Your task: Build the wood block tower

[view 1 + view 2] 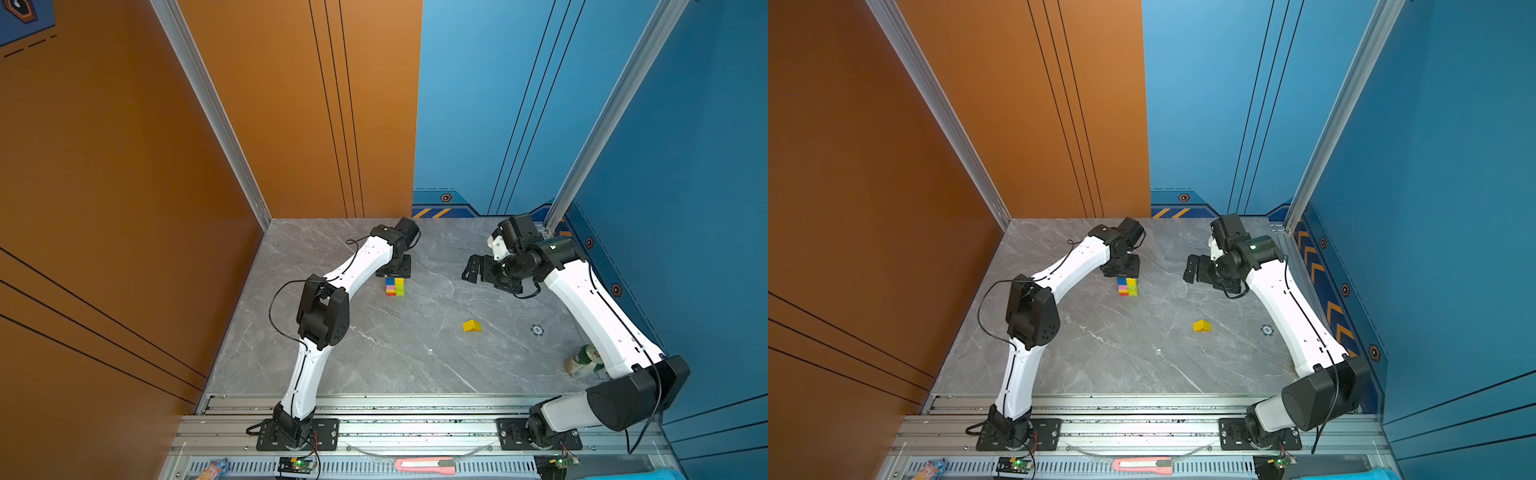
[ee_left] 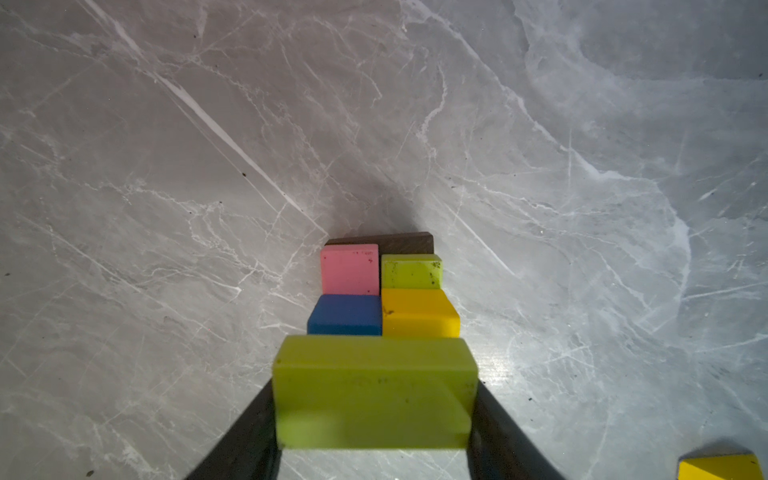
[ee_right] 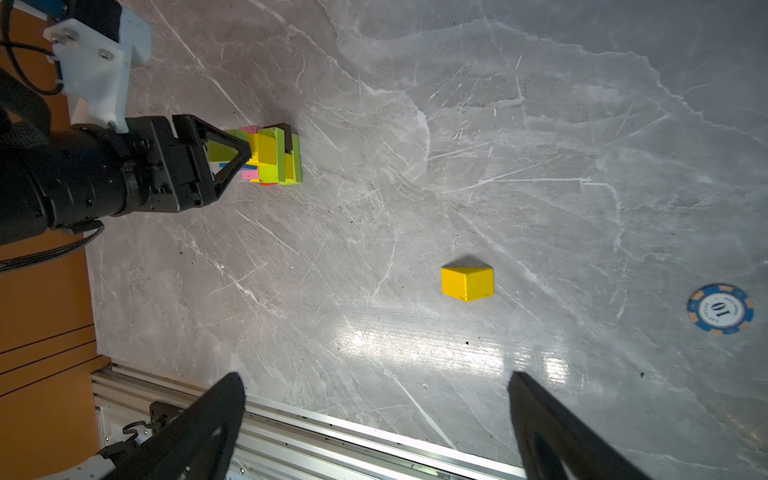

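The big grey table (image 1: 374, 357) has the tower (image 1: 395, 287) standing near its middle, close to the left arm. The left gripper (image 2: 374, 419) is right over the tower. It is about half shut and squeezes a long lime-green block (image 2: 374, 374) by its two ends. This block lies across the top, over a blue cube (image 2: 345, 316) and a yellow cube (image 2: 419, 311). I cannot tell if it touches them yet.

The right gripper (image 3: 376, 380) is wide open and holds nothing. It hangs well apart from the tower. The little yellow roof block (image 1: 471, 326) lies alone on the table.

I think the step now is setting the green block on top. Next, the left gripper needs to let go softly and lift straight up, so nothing tips. After that, the roof block has to go on.
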Motion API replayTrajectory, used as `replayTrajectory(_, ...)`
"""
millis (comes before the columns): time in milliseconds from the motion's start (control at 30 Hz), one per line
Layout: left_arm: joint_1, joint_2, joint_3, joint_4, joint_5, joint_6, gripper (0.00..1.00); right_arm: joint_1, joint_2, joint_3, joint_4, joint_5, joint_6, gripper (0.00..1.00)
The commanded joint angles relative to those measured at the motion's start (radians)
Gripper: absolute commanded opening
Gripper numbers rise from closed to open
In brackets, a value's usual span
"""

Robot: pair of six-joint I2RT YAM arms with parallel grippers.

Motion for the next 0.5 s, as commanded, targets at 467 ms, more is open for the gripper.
replayTrajectory(467,0.0,0.037,0.044,-0.021,0.015,-0.025,0.66,-0.047,-0.017,-0.024,0.013,-0.031,-0.033,1.0)
